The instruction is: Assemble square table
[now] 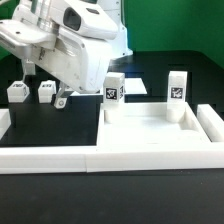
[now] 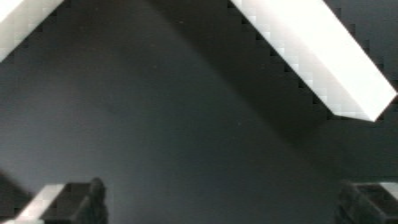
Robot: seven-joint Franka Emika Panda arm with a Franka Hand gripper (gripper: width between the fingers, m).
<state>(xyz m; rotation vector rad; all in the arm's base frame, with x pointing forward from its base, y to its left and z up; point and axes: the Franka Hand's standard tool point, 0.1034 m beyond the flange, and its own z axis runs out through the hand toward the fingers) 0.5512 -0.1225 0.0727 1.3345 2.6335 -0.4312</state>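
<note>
The white square slab [image 1: 150,128] lies at the exterior view's right, raised rim up. Two tagged leg blocks stand upright at its far corners, one on the left [image 1: 113,92] and one on the right [image 1: 177,87]. Two more small leg blocks [image 1: 17,92] [image 1: 46,91] lie loose on the black table at the left. My gripper [image 1: 58,97] hangs just above the table, beside the second loose block. In the wrist view the gripper [image 2: 222,205] is open, with only bare black table between the fingertips [image 2: 71,205].
Long white border bars run along the front [image 1: 100,160], the right [image 1: 212,120] and the left [image 1: 5,125]. The wrist view shows a long white straight-edged piece [image 2: 320,60] and a white corner [image 2: 18,30]; I cannot tell which parts they are.
</note>
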